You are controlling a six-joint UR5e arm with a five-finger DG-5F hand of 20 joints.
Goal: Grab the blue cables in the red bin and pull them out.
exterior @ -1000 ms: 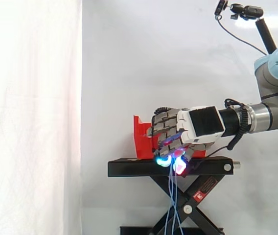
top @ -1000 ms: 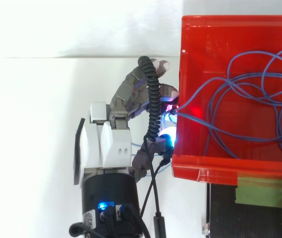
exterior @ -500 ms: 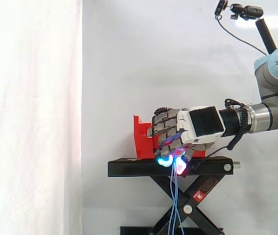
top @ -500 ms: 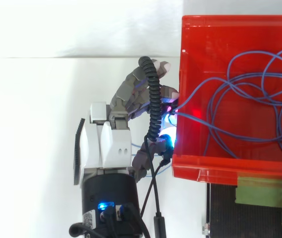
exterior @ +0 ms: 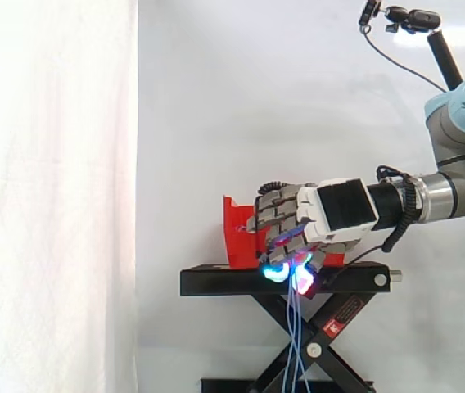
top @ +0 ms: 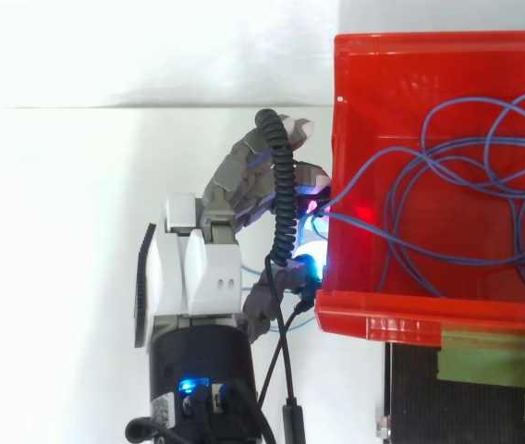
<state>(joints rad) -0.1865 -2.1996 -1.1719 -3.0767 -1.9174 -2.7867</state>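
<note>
The white curtain (exterior: 52,196) hangs at the left of the side view. The arm (exterior: 462,147) enters that view from the right edge and runs level towards the work; the top view shows its wrist end at the bottom edge.

The black stand (exterior: 216,282) appears in the side view as a flat top plate on crossed scissor legs. The top view shows a corner of its plate (top: 466,398) under the bin.

The red bin (exterior: 234,237) sits on the stand. From the side, one corner of it rises behind the hand and its contents are hidden. From above, its interior is open to view, bounded by the rim (top: 383,319).

The hand (exterior: 286,217) is positioned just outside the bin wall, at plate height. Its fingers and thumb are curled and clamped on the blue cables (top: 466,153) where the strands cross the wall, as the top view (top: 244,180) shows.

Most of the cable length lies in loose, overlapping loops inside the bin; this is visible from above. The side view shows strands (exterior: 291,336) hanging from the hand down in front of the scissor legs.

The fingertips glow cyan (exterior: 275,270) and magenta (exterior: 304,280) at the underside of the hand.
</note>
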